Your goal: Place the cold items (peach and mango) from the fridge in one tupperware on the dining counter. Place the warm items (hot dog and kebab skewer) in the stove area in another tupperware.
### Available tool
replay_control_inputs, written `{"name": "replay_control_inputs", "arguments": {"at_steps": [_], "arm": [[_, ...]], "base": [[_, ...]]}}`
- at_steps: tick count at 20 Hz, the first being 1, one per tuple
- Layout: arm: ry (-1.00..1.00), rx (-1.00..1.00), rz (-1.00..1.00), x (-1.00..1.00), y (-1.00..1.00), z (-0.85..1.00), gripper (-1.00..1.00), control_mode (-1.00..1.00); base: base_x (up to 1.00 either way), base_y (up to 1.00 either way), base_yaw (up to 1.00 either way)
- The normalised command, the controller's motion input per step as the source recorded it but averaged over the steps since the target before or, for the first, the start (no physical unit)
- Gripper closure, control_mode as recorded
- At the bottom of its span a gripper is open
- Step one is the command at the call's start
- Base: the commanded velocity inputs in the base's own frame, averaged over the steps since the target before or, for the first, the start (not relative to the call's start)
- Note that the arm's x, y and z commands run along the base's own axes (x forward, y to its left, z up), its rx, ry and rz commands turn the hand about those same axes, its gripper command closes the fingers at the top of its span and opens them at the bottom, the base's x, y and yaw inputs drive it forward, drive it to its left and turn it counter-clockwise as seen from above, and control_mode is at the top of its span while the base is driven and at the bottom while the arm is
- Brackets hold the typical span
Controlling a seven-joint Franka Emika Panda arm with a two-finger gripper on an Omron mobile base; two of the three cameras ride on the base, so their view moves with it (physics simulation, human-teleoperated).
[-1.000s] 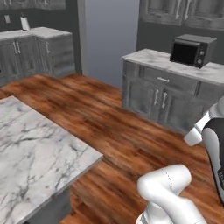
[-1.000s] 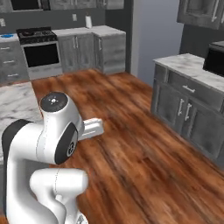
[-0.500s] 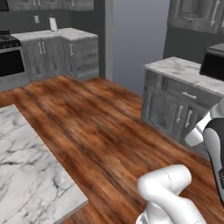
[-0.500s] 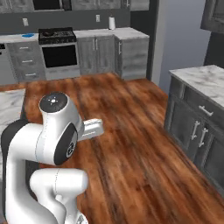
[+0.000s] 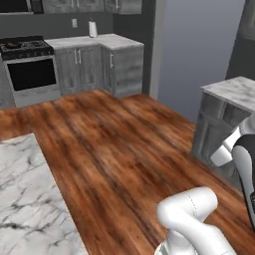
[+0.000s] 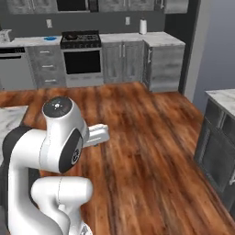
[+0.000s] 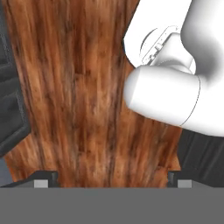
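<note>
Viewing a kitchen mid-transit, no task items identifiable in any cam: peach, mango, hot dog, kebab skewer, tupperware all unlocated from here, so their position = can't tell. Stove (image 6: pixel 81 40) sits at back wall w/ something dark on the burners, too small to ID; could be the warm-item area, judgement only

Gripper (image 7: pixel 112 181): hand cam has both tips at far edges of frame, jaws spread about as wide as they go, nothing between them, just floor planks below

Handling notes (judgement, from task sentence only):
- peach/mango: roundish, skin smooth, prob slippery when cold; soft flesh, so squeeze lightly across widest part
- hot dog: soft, cylindrical, rolls; I'd grip across mid-length
- kebab skewer: thin stiff stick w/ lumpy pieces; take hold on a food chunk near centre so it doesn't pivot
- tupperware: light rigid plastic presumably, may slide if bumped

Materials seen: floor (image 5: pixel 124 149) glossy red-brown wood planks, strong grain. Marble counter (image 5: pixel 25 199) white w/ grey veins, flat slab edge, lower left of left base cam. Cabinets (image 6: pixel 137 62) grey wood-grain, shaker fronts, bar handles. Paper towel roll (image 6: pixel 143 26) white upright cylinder on back counter. Small blue item (image 6: pixel 49 38) left of stove, flat, unclear what
</note>
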Motion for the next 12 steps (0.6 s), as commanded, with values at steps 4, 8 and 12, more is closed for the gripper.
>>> {"name": "replay_control_inputs", "arguments": {"at_steps": [4,8,12], "arm": [[0.0,0.0,0.0,0.0,0.0,0.0,-1.0,1.0],[0.0,0.0,0.0,0.0,0.0,0.0,-1.0,1.0],[0.0,0.0,0.0,0.0,0.0,0.0,-1.0,1.0]], "base": [[1.0,0.0,0.23],[1.0,0.08,0.17],[1.0,0.18,0.14]]}}
